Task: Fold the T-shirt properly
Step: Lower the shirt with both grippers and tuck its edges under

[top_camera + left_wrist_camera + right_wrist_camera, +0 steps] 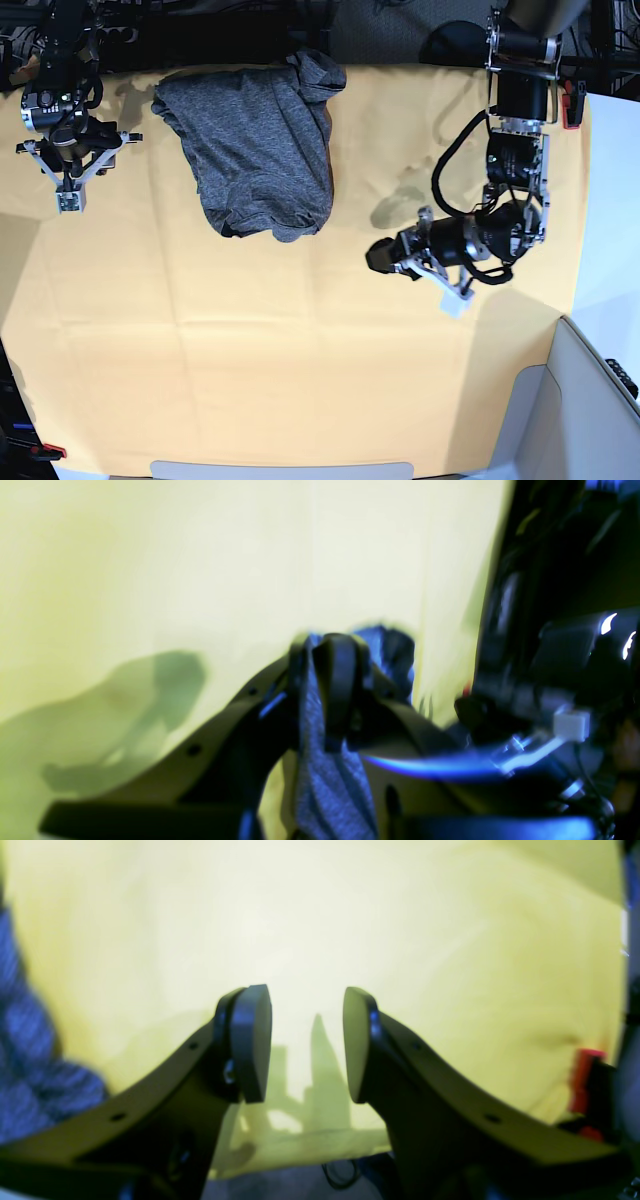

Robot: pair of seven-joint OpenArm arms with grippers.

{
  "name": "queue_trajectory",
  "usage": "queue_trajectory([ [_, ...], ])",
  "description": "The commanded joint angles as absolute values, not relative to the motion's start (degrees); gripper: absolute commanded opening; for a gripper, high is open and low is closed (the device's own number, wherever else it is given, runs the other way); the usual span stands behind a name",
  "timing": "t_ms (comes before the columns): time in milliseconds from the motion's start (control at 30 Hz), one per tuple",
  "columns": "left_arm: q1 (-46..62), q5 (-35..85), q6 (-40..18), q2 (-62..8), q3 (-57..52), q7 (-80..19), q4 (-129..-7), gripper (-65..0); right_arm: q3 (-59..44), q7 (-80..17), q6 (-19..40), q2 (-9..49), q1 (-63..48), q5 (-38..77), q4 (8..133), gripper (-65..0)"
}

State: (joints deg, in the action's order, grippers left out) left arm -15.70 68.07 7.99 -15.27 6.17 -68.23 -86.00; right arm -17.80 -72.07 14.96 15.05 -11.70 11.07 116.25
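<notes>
The heathered dark-grey long-sleeved knit T-shirt (262, 150) lay bunched on the yellow-orange cloth sheet (300, 380), not yet folded. The right gripper (68, 190) hung just beside the T-shirt's sleeve side, likely placed for a first grab. Its own camera showed what the overhead could not: the right gripper (307, 1045) had its jaws parted and held nothing, with the shirt at the frame's edge. The left gripper (452, 295) stood well apart from the T-shirt. Close up, its jaws were closed on nothing; the heathered grey knit (325, 775) beyond them was the T-shirt. Overhead showed no cloth in its jaws either.
</notes>
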Motion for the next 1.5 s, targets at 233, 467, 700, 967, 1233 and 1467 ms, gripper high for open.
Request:
queue_trajectory([
  [233, -4.7, 69.8, 8.0, -15.2, 3.4, -69.3, -99.1, -62.3, -16.0, -68.8, 15.3, 11.5, -7.7, 34.3, 117.2, -49.2],
  [467, 3.5, 69.7, 8.0, -15.3, 9.2, -72.9, -109.3, -64.6, -13.3, -68.9, 15.3, 10.3, -4.4, 36.5, 116.4, -65.0],
  [700, 5.9, 69.2, 8.2, -13.5, 22.3, -72.3, -110.7, -64.6, -6.2, -68.9, 15.3, 7.5, -1.8, 36.7, 112.0, -65.0],
  [967, 5.8, 64.5, 8.3, -11.3, 24.7, -72.3, -109.0, -64.6, -1.9, -68.9, 15.3, 5.0, -0.4, 36.7, 106.7, -65.0],
  [1233, 4.8, 57.9, 8.3, -10.3, 24.7, -68.8, -99.6, -64.6, -0.7, -68.9, 15.3, 5.2, 1.6, 36.4, 99.1, -65.0],
  [1467, 5.2, 53.3, 8.3, -10.8, 24.7, -67.8, -97.5, -64.6, -1.1, -68.8, 14.9, 7.8, 5.8, 35.5, 96.0, -65.0],
])
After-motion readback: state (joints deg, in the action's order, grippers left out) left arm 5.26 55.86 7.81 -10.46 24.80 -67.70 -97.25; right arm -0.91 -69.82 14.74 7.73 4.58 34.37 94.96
